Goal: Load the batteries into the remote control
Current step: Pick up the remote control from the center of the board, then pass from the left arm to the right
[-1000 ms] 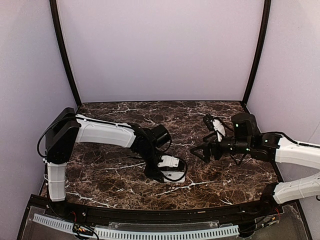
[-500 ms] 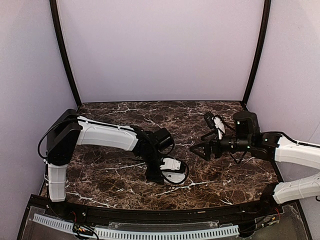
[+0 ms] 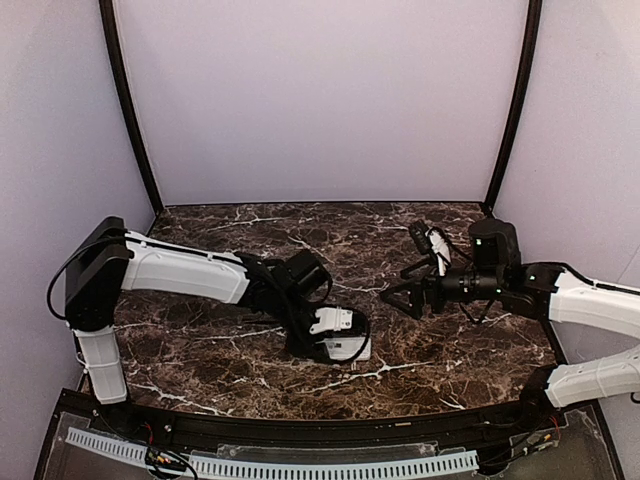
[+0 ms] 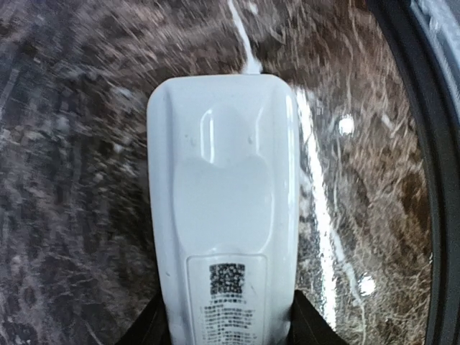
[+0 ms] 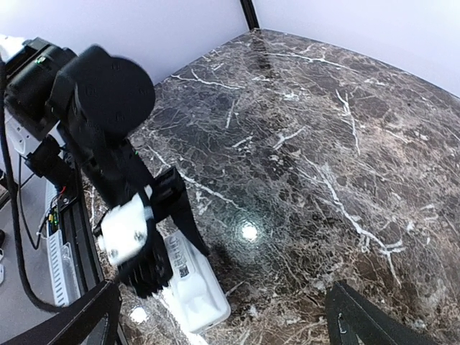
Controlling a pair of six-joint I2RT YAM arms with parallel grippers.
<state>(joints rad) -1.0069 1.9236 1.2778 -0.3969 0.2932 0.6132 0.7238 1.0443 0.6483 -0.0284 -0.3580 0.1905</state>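
The remote control (image 4: 223, 215) lies on the marble table with its plain white back and printed label up. It also shows as a white slab in the top view, remote control (image 3: 353, 350), and in the right wrist view, remote control (image 5: 198, 291). My left gripper (image 3: 338, 346) reaches down over it, and its black fingers (image 4: 307, 323) press on both long sides, so it is shut on the label end. My right gripper (image 3: 400, 268) hangs open above the table to the right, with nothing between its jaws. No batteries are in view.
The dark marble table (image 3: 250, 360) ends in a black rim (image 3: 300, 425) at the near edge. Lilac walls and two black corner posts (image 3: 128, 110) close in the back and sides. The left arm (image 3: 185, 270) stretches low across the left half.
The left arm's shoulder has swung left and its wrist has shifted left and slightly up over the remote, the jaws drawing in against its sides. The right gripper has lifted slightly and stays open.
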